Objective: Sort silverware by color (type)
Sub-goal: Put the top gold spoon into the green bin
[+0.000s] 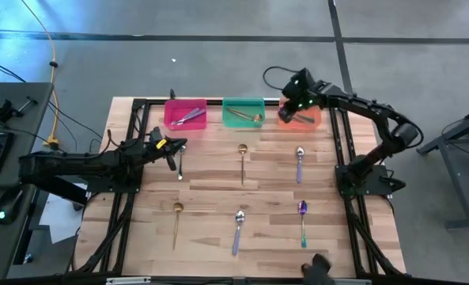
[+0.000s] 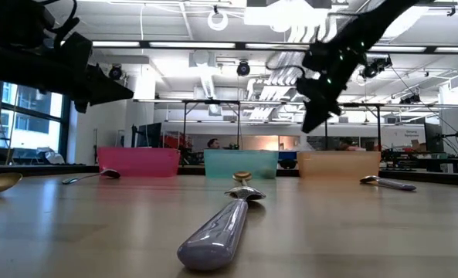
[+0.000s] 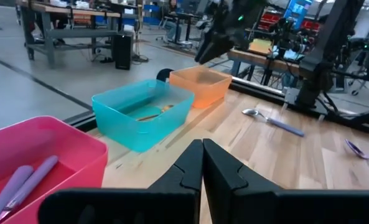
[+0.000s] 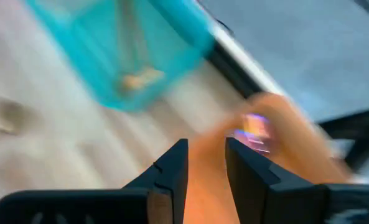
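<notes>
Right gripper (image 1: pixel 292 105) is up over the orange bin (image 1: pixel 312 121), fingers parted with a narrow gap and nothing between them. An iridescent spoon (image 4: pixel 254 132) lies in the bin just beyond its fingertips, so this looks like the drop-off step, already let go.

Left gripper (image 1: pixel 172 154) hangs well above the table near the pink bin (image 1: pixel 185 113), fingers pressed together, empty. The small silver spoon (image 1: pixel 181 161) lies just beside its tip, long axis running front to back, bowl toward the bins.

To do it well, I judge: lift the right gripper straight up clear of the bin wall before swinging out. The next same-colour pick is probably the purple spoon with teal handle (image 1: pixel 302 221), well away from that gripper toward the front edge, long axis front to back, bowl toward the bins. Come down with the fingers across the handle, not along it.

Other spoons left on the table:
- gold spoon (image 1: pixel 243 161), front of the teal bin (image 1: pixel 243 112), bowl toward bins
- lavender spoon (image 1: pixel 299 163), front of the orange bin, same heading
- gold spoon at front left (image 1: pixel 176 222)
- lavender spoon at front centre (image 1: pixel 237 229), slightly tilted

The pink bin holds lavender pieces and the teal bin holds gold.
</notes>
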